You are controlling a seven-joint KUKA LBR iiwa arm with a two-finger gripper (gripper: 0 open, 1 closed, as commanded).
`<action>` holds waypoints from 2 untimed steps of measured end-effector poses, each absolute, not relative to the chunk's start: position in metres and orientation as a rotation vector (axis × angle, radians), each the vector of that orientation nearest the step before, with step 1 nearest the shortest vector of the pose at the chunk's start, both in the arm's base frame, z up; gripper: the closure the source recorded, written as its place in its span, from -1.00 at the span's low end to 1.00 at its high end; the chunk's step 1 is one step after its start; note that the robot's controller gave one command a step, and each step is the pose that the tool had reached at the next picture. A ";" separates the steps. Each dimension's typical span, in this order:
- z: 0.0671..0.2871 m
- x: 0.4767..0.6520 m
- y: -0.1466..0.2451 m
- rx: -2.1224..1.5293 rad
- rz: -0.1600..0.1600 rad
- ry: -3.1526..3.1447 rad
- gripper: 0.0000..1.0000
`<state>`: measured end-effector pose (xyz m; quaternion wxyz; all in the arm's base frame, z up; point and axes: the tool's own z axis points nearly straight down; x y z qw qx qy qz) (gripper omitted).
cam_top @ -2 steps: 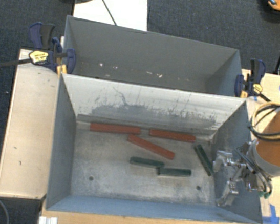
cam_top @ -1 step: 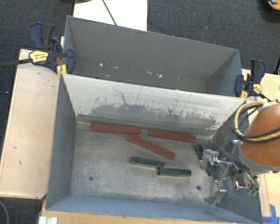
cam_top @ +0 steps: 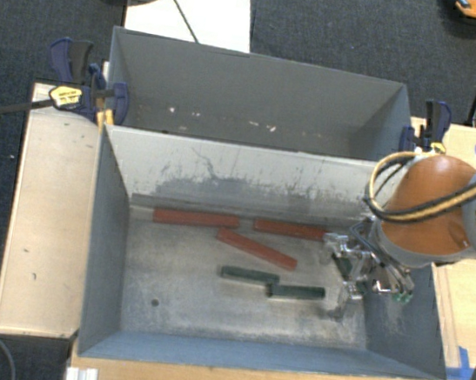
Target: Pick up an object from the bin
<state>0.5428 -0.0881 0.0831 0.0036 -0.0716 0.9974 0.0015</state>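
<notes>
My gripper (cam_top: 341, 301) hangs low over the right part of the bin floor, under the arm's orange cover. Its tip stands just right of the right end of a dark green bar (cam_top: 296, 294) that lies flat on the floor. A second dark green bar (cam_top: 248, 275) lies to the left of that one, nearly end to end with it. Behind them lies a red bar (cam_top: 256, 249), slanted. A dark green piece shows between the gripper's fingers.
Two more red bars (cam_top: 196, 218) (cam_top: 289, 230) lie end to end along the foot of the back wall. The bin's sloping right wall is close beside the gripper. The front left of the floor is bare metal.
</notes>
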 end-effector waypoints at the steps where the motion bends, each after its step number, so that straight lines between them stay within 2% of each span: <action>1: 0.083 0.476 -0.034 -0.313 0.001 3.125 1.00; 2: 0.084 0.478 -0.034 -0.317 0.000 3.121 -1.00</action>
